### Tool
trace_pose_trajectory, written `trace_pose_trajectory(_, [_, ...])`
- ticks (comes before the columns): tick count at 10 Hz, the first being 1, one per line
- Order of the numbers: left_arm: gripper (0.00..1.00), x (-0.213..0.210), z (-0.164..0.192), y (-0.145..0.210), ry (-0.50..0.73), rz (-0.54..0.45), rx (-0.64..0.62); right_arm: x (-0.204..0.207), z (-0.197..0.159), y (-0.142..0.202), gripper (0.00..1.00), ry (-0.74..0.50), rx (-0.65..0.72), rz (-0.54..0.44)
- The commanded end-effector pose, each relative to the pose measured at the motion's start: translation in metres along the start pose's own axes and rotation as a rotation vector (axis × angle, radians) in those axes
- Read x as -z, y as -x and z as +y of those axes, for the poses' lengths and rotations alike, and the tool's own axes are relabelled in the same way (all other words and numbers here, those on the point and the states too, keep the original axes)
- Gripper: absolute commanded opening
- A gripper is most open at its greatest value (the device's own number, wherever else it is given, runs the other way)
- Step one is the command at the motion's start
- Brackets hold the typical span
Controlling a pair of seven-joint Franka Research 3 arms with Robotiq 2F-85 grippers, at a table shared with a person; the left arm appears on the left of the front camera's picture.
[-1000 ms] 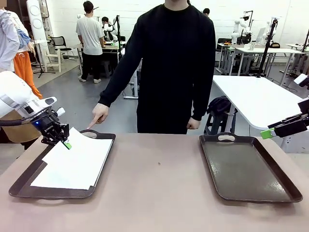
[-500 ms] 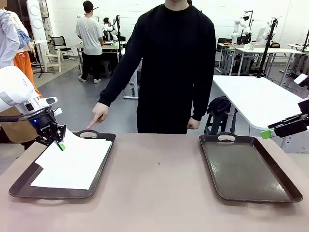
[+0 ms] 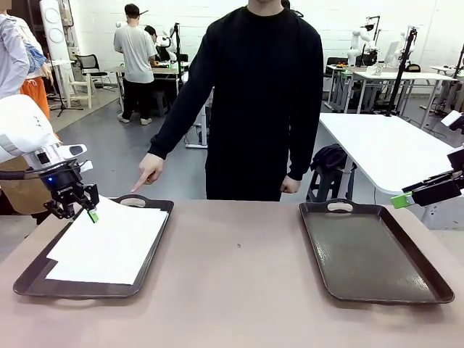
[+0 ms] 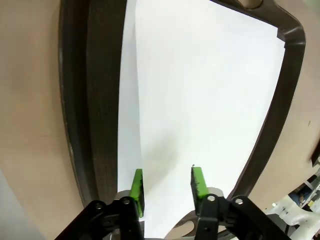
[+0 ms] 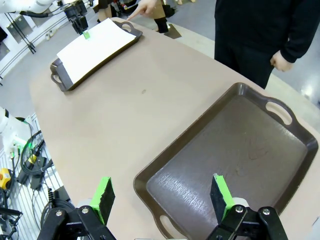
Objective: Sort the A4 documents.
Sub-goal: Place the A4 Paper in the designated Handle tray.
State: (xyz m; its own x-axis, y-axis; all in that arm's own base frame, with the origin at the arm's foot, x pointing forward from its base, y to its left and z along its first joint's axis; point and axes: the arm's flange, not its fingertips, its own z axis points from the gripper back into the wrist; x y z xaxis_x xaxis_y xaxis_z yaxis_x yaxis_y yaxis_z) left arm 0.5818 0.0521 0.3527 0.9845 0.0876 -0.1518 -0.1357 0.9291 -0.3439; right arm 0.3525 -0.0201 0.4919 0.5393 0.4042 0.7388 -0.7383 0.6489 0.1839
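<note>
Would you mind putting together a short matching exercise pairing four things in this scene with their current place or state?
Things:
1. A4 documents
2. right tray
3. left gripper
4. person's hand

Places or states:
a. holds nothing, on the table's right side
b. points a finger down at the left tray
c. jaws apart at the far left corner of the paper
d. lying stacked in the left tray

Pairs: 1-d, 2-a, 3-c, 4-b
</note>
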Motion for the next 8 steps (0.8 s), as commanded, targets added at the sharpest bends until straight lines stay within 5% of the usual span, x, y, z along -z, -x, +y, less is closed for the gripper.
trace_pose_trajectory(1, [0.63, -0.0078, -0.0039, 0.0057, -0.056, -0.007, -0.033, 0.0024, -0.0035, -0.0009, 1.00, -0.019, -0.009, -0.021])
trace_pose_trajectory(2, [0.97, -0.0090, -0.0039, 0.0056, -0.063, -0.010, -0.035, 0.0024, -0.0035, -0.0009, 1.00, -0.019, -0.009, -0.021])
trace_pose_trajectory(3, [0.82, -0.0104, -0.0045, 0.0064, -0.067, -0.015, -0.033, 0.0024, -0.0035, -0.0009, 1.00, -0.019, -0.009, -0.021])
trace_pose_trajectory(4, [1.00, -0.0120, -0.0051, 0.0072, -0.069, -0.020, -0.030, 0.0024, -0.0035, -0.0009, 1.00, -0.019, -0.009, -0.021])
trace_pose_trajectory(5, [0.87, -0.0137, -0.0055, 0.0081, -0.052, -0.037, -0.025, 0.0024, -0.0035, -0.0009, 1.00, -0.019, -0.009, -0.021])
trace_pose_trajectory(6, [1.00, -0.0174, -0.0070, 0.0075, -0.012, -0.080, -0.074, 0.0024, -0.0035, -0.0009, 1.00, -0.019, -0.009, -0.021])
trace_pose_trajectory(8, [1.00, -0.0129, -0.0020, 0.0031, -0.039, -0.017, -0.005, 0.0024, -0.0035, -0.0009, 1.00, -0.019, -0.009, -0.021])
